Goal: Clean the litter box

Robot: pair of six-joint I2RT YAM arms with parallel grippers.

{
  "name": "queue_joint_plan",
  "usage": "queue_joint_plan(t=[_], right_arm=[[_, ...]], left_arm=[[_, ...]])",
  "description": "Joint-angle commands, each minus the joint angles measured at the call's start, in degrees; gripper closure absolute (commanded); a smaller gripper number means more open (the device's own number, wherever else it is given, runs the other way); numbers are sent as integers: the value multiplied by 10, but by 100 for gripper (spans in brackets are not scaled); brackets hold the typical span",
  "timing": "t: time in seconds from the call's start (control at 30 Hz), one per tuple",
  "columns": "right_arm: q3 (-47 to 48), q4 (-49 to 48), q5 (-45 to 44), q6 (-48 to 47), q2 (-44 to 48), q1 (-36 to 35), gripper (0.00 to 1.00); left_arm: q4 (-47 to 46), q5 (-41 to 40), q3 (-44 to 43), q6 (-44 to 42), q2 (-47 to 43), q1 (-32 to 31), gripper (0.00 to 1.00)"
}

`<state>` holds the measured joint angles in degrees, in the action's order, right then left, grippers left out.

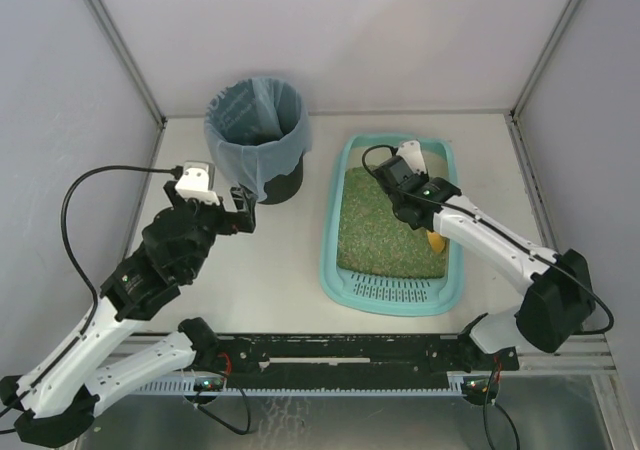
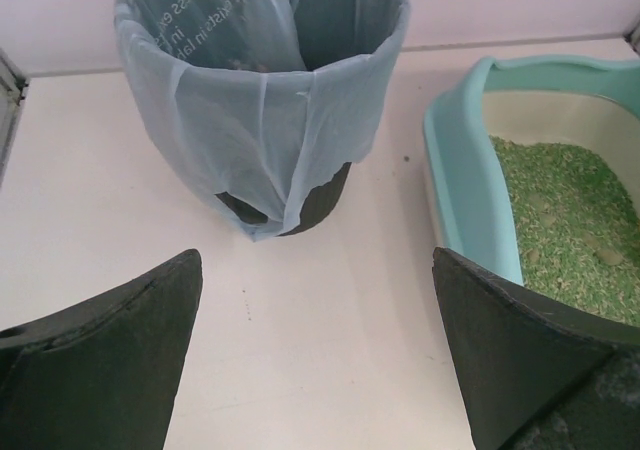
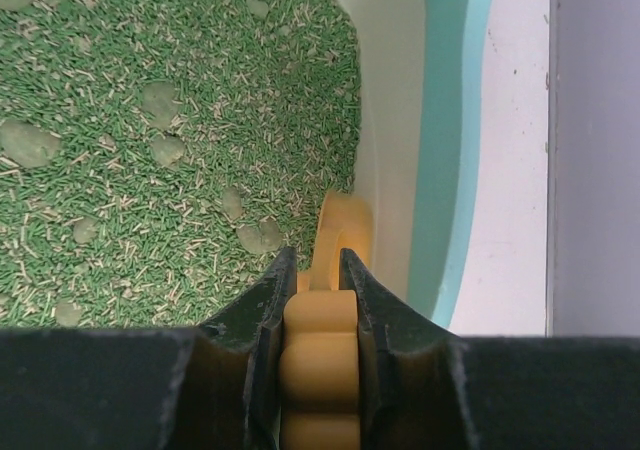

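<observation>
The light-teal litter box (image 1: 331,262) lies right of centre, filled with green litter and with a slotted grille at its near end. My right gripper (image 1: 428,228) is inside it near the right wall, shut on the handle of an orange scoop (image 3: 318,350). The scoop's front end (image 3: 343,232) rests in the litter beside the box's inner wall (image 3: 395,120). Several grey-green clumps (image 3: 30,145) lie in the litter to the left. My left gripper (image 1: 240,212) hangs open and empty over the table, in front of the bin.
A round black bin (image 1: 255,135) lined with a blue bag stands upright left of the litter box; it shows straight ahead in the left wrist view (image 2: 260,100). White enclosure walls close in the table on three sides.
</observation>
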<state>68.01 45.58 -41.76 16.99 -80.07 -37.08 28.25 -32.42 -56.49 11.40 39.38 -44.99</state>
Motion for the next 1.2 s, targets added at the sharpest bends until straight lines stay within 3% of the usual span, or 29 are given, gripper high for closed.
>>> queue_joint_plan(t=[0.0,0.37,0.77,1.17], right_arm=[[17,-25,5,12,-21,9,100],[-53,-163,255,92,44,67,100],[-155,-302,393,150,145,138,100],[-330,-427,555,231,239,276,100]], left_arm=[[-21,-36,-35,-24,7,4,0],[-47,-9,-91,-30,51,7,0],[-61,13,-33,-17,74,13,0],[-56,16,-30,-7,95,21,0]])
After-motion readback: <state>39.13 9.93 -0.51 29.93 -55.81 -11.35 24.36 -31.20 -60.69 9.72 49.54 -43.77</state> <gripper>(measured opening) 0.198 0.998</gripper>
